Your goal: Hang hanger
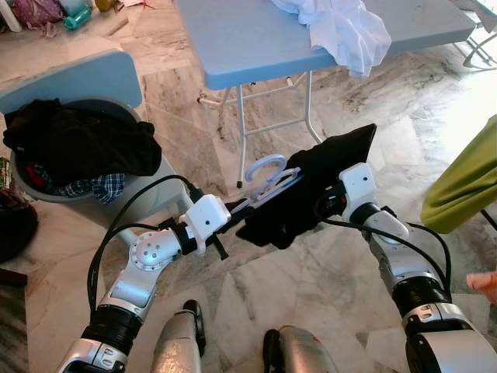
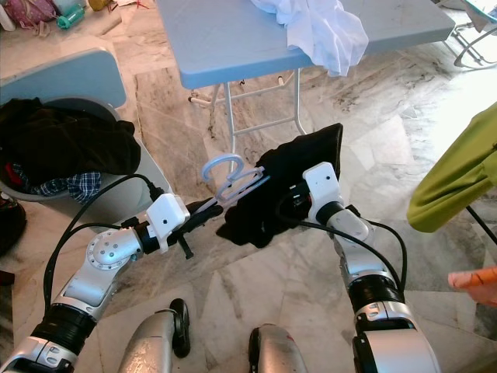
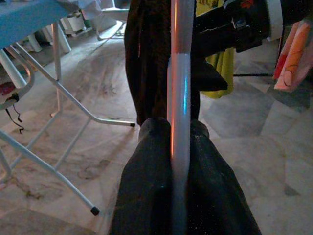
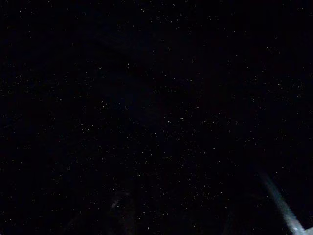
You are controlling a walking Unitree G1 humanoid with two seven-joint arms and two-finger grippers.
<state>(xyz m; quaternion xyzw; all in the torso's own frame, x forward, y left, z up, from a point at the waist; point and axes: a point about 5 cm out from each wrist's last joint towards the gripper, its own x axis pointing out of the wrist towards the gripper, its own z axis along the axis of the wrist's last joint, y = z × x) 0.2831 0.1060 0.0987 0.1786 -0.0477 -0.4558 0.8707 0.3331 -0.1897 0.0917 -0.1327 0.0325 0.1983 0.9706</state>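
A pale blue plastic hanger (image 1: 266, 167) carries a black garment (image 1: 311, 186) and is held level above the marble floor in front of me. My left gripper (image 1: 237, 208) is shut on the hanger's arm just below the hook. In the left wrist view the pale bar (image 3: 178, 98) runs straight between the two black fingers (image 3: 146, 171). My right gripper (image 1: 324, 203) reaches into the black garment from the right, and the cloth hides its tip. The right wrist view is almost black, with a faint pale bar (image 4: 281, 205) in one corner.
A blue folding table (image 1: 248, 47) with a white cloth (image 1: 342, 27) stands just ahead, its metal legs (image 1: 241, 132) close to the hanger. A basket of dark clothes (image 1: 78, 144) sits at the left. A green garment (image 1: 466, 183) and an orange-pink cloth (image 1: 485, 284) hang at the right.
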